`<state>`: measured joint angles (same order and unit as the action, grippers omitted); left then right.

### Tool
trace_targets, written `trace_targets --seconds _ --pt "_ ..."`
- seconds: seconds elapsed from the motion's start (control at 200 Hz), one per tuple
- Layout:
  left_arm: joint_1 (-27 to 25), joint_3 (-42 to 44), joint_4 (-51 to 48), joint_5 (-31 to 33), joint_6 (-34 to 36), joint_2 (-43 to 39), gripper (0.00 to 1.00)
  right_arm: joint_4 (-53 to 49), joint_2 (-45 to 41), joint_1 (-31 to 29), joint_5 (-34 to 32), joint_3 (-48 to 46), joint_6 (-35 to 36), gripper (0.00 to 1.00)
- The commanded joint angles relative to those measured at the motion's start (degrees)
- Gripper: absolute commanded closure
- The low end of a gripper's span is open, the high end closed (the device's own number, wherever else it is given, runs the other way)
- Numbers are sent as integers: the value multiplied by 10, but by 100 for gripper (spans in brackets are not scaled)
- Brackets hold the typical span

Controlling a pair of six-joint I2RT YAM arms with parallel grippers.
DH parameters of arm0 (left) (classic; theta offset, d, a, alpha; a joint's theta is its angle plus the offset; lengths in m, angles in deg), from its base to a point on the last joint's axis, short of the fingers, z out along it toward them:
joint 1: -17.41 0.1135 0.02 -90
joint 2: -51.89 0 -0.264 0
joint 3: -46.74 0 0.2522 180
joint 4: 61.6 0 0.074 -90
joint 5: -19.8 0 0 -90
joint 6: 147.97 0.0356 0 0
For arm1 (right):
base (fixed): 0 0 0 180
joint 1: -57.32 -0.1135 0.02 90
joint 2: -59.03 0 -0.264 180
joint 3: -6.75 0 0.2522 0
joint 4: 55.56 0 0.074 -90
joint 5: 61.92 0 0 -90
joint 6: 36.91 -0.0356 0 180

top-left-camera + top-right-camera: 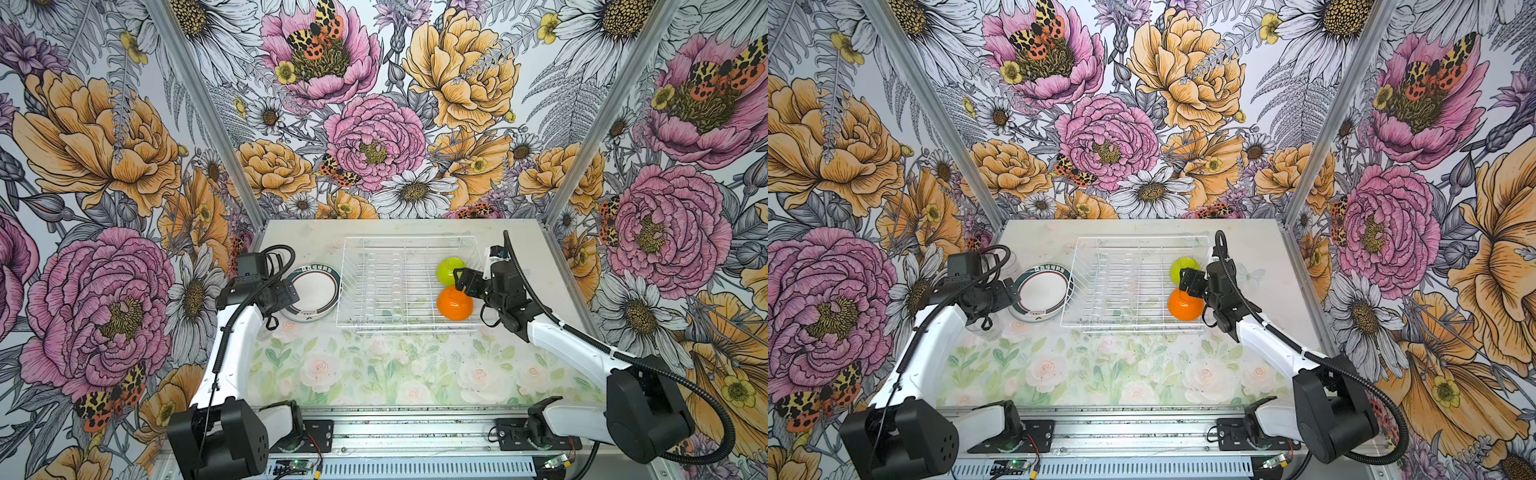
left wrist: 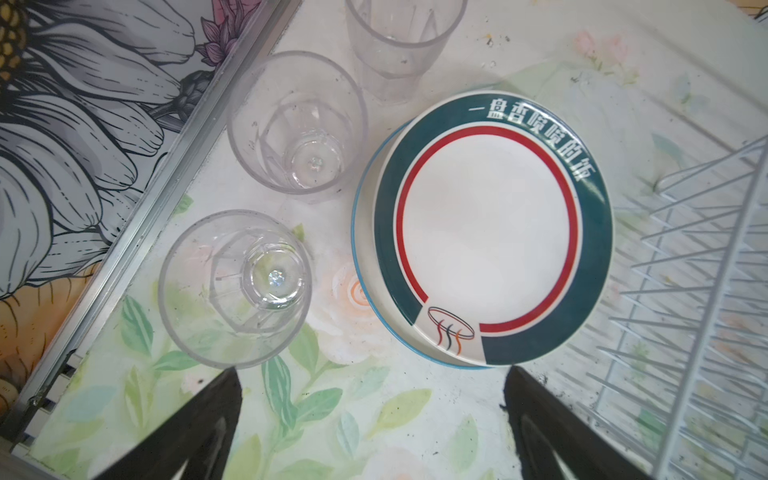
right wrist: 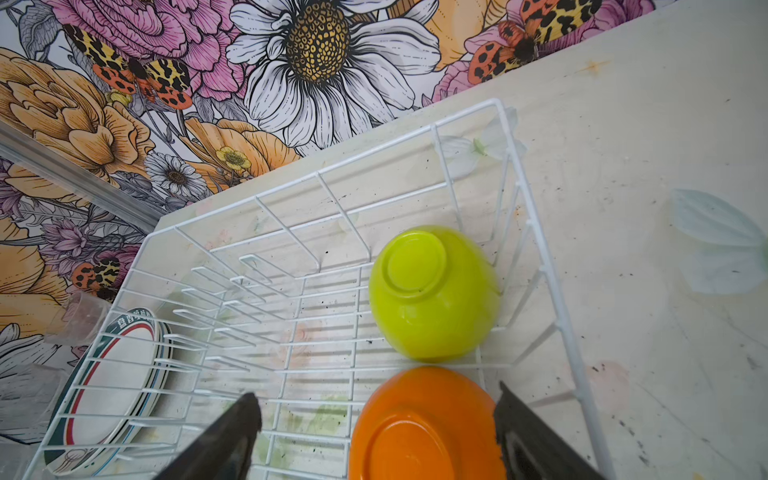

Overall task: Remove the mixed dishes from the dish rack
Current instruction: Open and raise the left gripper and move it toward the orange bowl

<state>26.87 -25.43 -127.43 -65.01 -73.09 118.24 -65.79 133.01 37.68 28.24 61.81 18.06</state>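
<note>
Two black fingers of the right gripper [image 3: 378,397] stand spread wide and grip nothing, poised over the upturned orange bowl [image 3: 419,424], one finger close by its flank. This bowl looks light and stiff, but its glossy dome would probably slip out of a shallow pinch. The raised foot ring on top, or a low hold across the widest part, seems the safer purchase. Just beside it sits the lime-green bowl [image 3: 432,295], also upside down. Both are at the right end of the dish rack [image 1: 386,286], close to its wire wall, so a finger has little room on that side and lifting straight up looks cleanest. Across the table [image 1: 374,365], the left gripper [image 2: 372,374] is likewise open and empty above the teal-and-red rim plate [image 2: 490,232], which is stacked on another plate [image 2: 361,257] near three clear tumblers [image 2: 232,286]. Open room lies along the table's front.
</note>
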Motion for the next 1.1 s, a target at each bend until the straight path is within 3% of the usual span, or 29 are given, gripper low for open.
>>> trace_targets --seconds 0.0,0.275,0.61,0.901,1.096 --pt "-28 -7 -14 -22 -33 -45 1 -8 3 17 19 12 -5 10" --pt "-164 -57 4 -9 -111 -87 1 -27 -26 63 86 12 5 8" --pt "-348 -24 169 20 -181 -86 1 -47 -59 116 113 -8 -16 8" --pt "-445 -7 356 -49 -218 60 1 -65 -39 134 132 -22 -14 8" --pt "-470 -8 476 -115 -256 154 1 -63 -6 137 161 -19 -21 9"
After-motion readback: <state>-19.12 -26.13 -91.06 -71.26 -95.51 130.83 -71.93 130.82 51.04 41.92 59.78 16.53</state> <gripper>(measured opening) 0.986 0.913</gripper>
